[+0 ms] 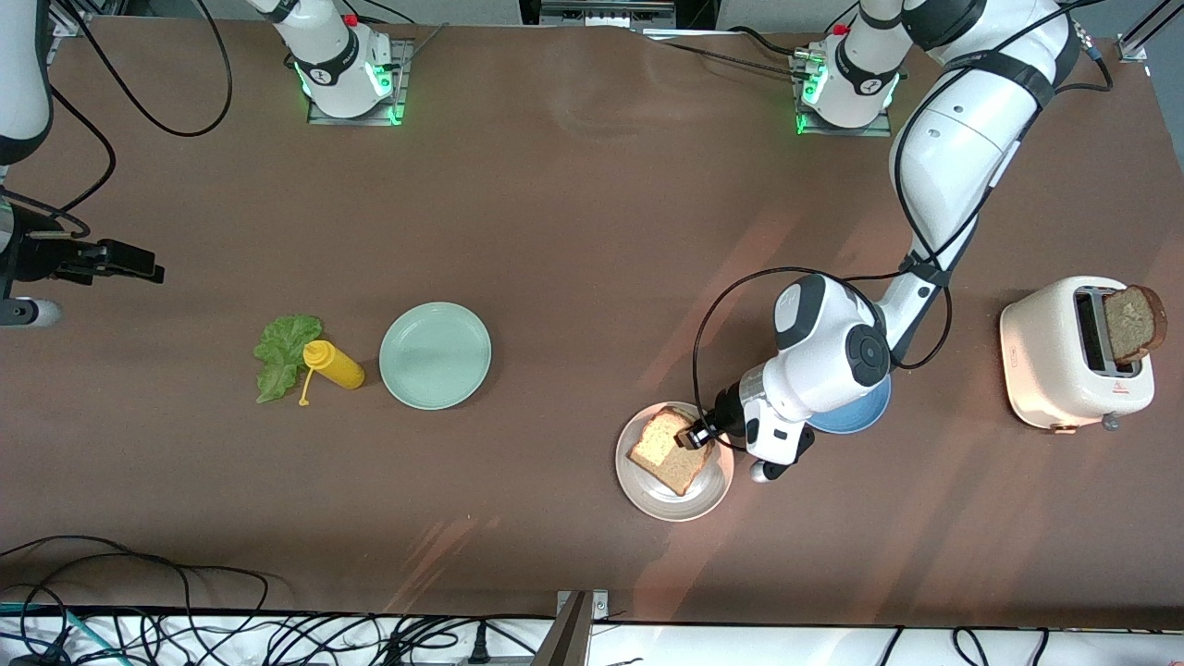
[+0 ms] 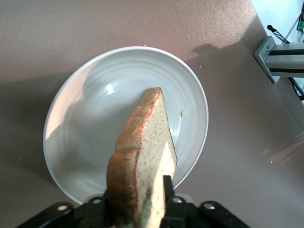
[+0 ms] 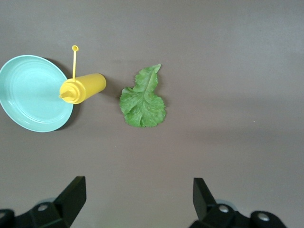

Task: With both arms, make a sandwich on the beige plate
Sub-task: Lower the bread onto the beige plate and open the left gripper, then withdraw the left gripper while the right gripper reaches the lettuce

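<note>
Resting on the beige plate (image 1: 647, 495), a single slice of bread (image 1: 668, 450) is all of the sandwich that has been laid there: pale brown and speckled, with a darker crust along its edges. In the left wrist view the slice (image 2: 147, 156) slants up from the glossy plate (image 2: 80, 118) toward the left gripper (image 1: 696, 435), which sits low over the plate with its fingers (image 2: 167, 187) on either side of the slice's raised end. Whether they are pinching it or have just slackened is hard to say from these views.

A second, darker slice (image 1: 1134, 323) stands in the slot of the white toaster (image 1: 1064, 370) at the left arm's end of the table. A blue plate (image 1: 856, 416) shows partly from under the left arm, just beside the beige one.

The lettuce leaf (image 1: 282, 356) lies flat toward the right arm's end, close to a yellow squeeze bottle (image 1: 335, 364) standing upright, with a mint-green plate (image 1: 435, 355) next to that.

The right gripper (image 1: 139, 264) waits in the air over the table near the right arm's end, jaws spread wide with nothing between them.
</note>
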Action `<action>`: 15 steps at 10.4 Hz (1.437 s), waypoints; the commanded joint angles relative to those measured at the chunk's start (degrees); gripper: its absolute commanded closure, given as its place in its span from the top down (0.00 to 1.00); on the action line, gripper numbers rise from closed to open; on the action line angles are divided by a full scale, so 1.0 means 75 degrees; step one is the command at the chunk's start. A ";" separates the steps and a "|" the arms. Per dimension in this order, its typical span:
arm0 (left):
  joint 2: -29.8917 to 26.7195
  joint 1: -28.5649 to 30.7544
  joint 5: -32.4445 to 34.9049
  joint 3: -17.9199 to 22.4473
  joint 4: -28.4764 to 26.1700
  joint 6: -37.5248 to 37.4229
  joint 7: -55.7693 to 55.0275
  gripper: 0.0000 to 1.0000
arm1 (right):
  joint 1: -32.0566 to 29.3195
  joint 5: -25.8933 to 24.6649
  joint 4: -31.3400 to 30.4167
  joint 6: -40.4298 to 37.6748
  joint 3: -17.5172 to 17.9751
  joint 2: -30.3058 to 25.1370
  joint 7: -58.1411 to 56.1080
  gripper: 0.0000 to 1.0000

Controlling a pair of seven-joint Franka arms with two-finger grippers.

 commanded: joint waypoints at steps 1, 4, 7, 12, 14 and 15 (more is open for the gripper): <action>-0.0136 0.0077 -0.0105 0.0118 -0.0002 -0.0317 0.0082 1.00 | -0.0074 0.0150 0.0132 -0.0112 0.0065 0.0101 0.0076 1.00; -0.0265 0.0218 0.0116 0.0282 0.0045 -0.1313 0.0129 1.00 | -0.0050 0.0162 0.0132 -0.0006 0.0089 0.0194 -0.0063 1.00; -0.0381 0.0627 0.0526 0.0271 0.0092 -0.2402 0.0152 1.00 | -0.0109 0.0407 0.0120 0.0180 0.0054 0.0335 -0.0601 1.00; -0.1656 0.1798 0.1426 0.0294 0.0080 -0.4078 0.1017 1.00 | -0.0039 0.0559 0.0143 0.0240 0.0019 0.0851 -0.0907 1.00; -0.2219 0.2325 0.1477 0.0294 0.0080 -0.4606 0.1777 1.00 | -0.0039 0.0549 0.0144 0.0298 -0.0028 0.0851 -0.0884 1.00; -0.2477 0.2595 0.1477 0.0294 0.0080 -0.4899 0.2245 1.00 | -0.0131 0.0583 0.0178 0.0322 -0.0040 0.0898 -0.0953 1.00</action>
